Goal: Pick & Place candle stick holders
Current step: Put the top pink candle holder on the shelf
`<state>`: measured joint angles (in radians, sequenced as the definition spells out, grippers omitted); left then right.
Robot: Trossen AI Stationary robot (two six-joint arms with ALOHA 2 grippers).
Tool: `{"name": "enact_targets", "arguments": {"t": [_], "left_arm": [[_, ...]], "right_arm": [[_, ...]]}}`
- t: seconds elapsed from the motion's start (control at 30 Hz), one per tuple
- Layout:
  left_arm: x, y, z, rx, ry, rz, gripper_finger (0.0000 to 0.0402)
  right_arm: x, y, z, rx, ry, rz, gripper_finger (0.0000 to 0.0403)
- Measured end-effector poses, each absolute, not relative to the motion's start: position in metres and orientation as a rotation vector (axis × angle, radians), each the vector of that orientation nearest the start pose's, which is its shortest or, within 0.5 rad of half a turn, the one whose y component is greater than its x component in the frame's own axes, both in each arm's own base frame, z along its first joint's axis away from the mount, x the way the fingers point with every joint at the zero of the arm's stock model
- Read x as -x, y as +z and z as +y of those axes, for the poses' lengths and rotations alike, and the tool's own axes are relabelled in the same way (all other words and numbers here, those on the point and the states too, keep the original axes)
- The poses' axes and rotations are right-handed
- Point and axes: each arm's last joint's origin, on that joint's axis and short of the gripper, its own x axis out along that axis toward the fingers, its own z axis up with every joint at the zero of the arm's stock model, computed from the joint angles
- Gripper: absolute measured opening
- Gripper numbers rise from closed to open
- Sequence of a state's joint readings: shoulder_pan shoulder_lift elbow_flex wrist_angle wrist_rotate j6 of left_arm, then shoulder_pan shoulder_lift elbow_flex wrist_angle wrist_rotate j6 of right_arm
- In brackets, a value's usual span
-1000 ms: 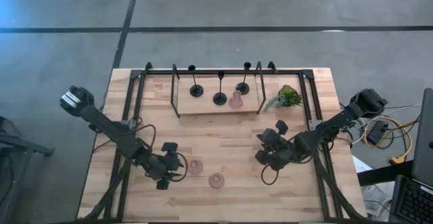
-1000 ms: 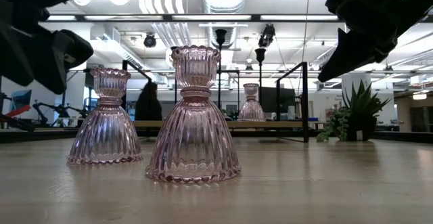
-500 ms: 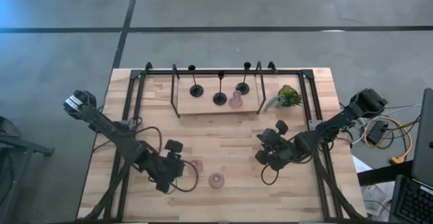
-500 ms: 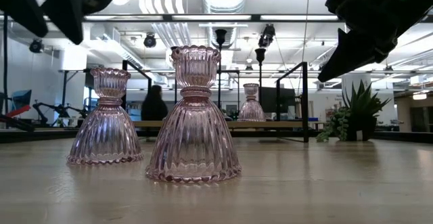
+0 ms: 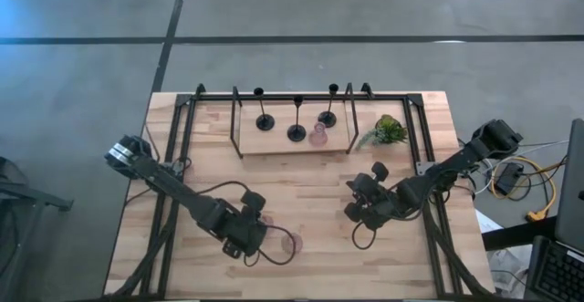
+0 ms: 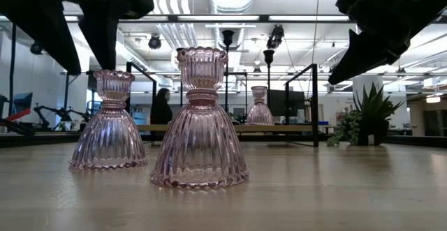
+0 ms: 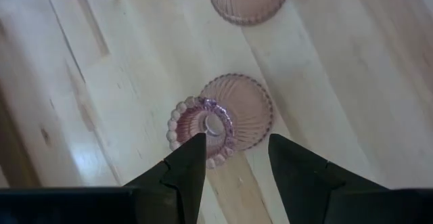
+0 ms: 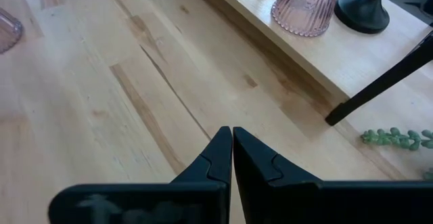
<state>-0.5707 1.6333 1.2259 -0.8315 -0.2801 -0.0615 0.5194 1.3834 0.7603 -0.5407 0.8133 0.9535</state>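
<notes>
High view: the left tool is positioned over one pink holder near the front of the wooden surface, its fingers spread apart but not yet around the holder's cup, nothing yet gripped. A second pink holder is seen just beside it. The third pink holder and three black holders are set on the raised board at the back, near the green plant. The right tool is held closed and empty above mid-surface.

Left claw above front-left holder
</notes>
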Motion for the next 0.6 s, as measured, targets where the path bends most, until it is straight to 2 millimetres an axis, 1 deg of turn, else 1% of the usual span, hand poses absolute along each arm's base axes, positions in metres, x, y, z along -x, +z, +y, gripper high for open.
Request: {"name": "enact_targets", "arguments": {"t": [0.2, 0.3, 0.43, 0.6], "left_arm": [[-0.276, 0.231, -0.16, -0.429, -0.205, 1.151, 0.0165], [-0.279, 0.23, -0.156, -0.396, -0.213, 1.168, 0.0156], [-0.282, 0.23, -0.152, -0.356, -0.234, 1.165, 0.0129], [-0.286, 0.227, -0.149, -0.361, -0.24, 1.145, 0.008]], "right_arm": [[-0.218, 0.187, 0.1, -0.155, -0.637, 0.684, 0.0008], [-0.218, 0.187, 0.1, -0.154, -0.638, 0.685, 0.0008], [-0.217, 0.186, 0.1, -0.151, -0.639, 0.688, 0.0008], [-0.217, 0.185, 0.1, -0.149, -0.64, 0.689, 0.0008]]}}
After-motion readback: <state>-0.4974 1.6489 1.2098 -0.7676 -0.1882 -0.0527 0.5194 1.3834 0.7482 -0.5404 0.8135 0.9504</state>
